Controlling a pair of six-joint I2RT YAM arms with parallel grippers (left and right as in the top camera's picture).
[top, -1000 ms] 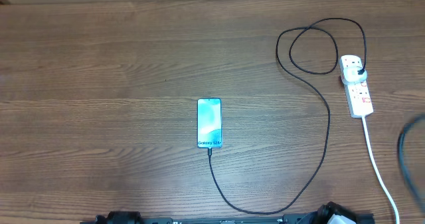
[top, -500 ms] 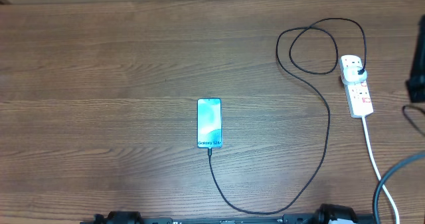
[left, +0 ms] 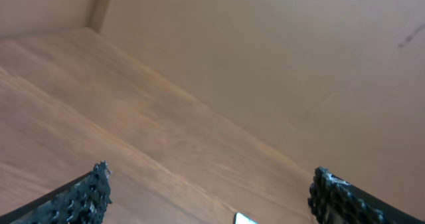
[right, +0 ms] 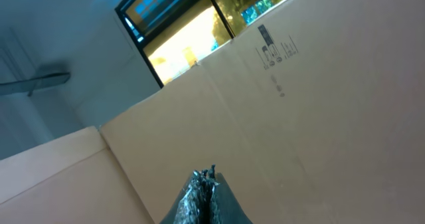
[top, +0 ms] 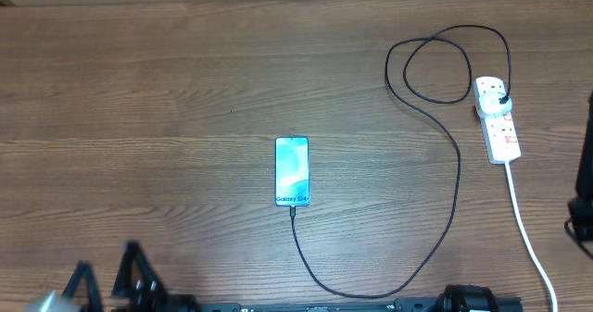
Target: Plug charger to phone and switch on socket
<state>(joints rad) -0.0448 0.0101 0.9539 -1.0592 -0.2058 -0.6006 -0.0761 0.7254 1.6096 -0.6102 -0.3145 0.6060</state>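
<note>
The phone [top: 291, 171] lies flat mid-table with its teal screen up. The charger [top: 456, 192], a thin black cable, meets the phone's near end, sweeps right and loops up to its white plug [top: 501, 97], which sits in the second outlet from the far end of the socket [top: 498, 122]. My left gripper [top: 109, 277] hovers blurred at the near left edge, well away from the phone. In the left wrist view the left gripper [left: 209, 199] is open and empty, with a corner of the phone [left: 244, 219] below. The right gripper [right: 206, 183] is shut on nothing and points at a cardboard wall.
The socket's thick white cord [top: 524, 229] runs toward the near right corner. My right arm [top: 585, 196] shows as a dark shape at the right edge, beside that cord. A cardboard wall [right: 312, 104] backs the table.
The left gripper has come into view at the near left edge. The right arm's dark shape has shifted along the right edge. Phone, cable and socket have not moved.
</note>
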